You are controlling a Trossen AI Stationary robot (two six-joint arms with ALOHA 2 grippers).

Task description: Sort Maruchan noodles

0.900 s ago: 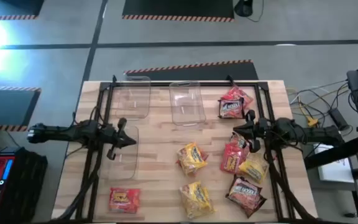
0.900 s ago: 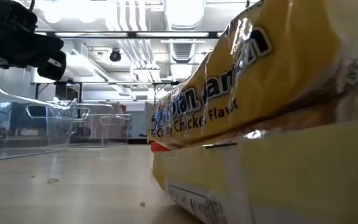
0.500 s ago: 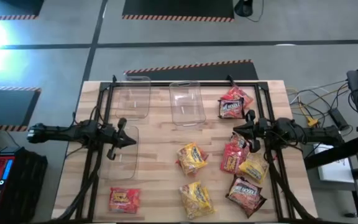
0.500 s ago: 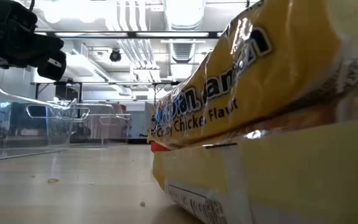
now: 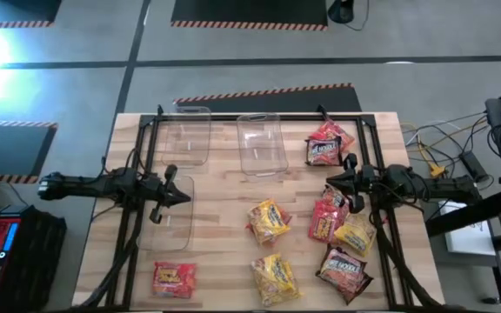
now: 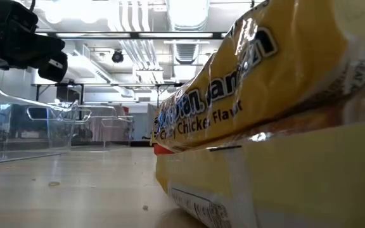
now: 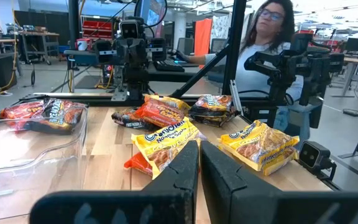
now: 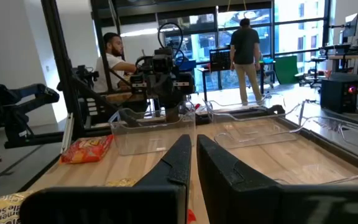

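Several Maruchan noodle packets lie flat on the wooden table. Yellow ones (image 5: 269, 221) (image 5: 275, 276) sit in the middle toward the near edge, and a red one (image 5: 174, 279) lies near left. A dark-and-red one (image 5: 326, 143) is at the far right, and a cluster of red, yellow and dark packets (image 5: 337, 235) fills the right side. My left gripper (image 5: 185, 196) hovers shut over a clear bin (image 5: 174, 217) at the left. My right gripper (image 5: 329, 183) hovers shut above the right cluster. In the wrist views both pairs of fingers (image 7: 199, 152) (image 8: 193, 149) are together with nothing between them.
Two more clear bins (image 5: 187, 136) (image 5: 262, 143) stand at the table's far side. A black frame (image 5: 233, 116) runs along the table's far edge and sides. Two stacked yellow packets fill the right of the low view close up. People show in the room beyond the table.
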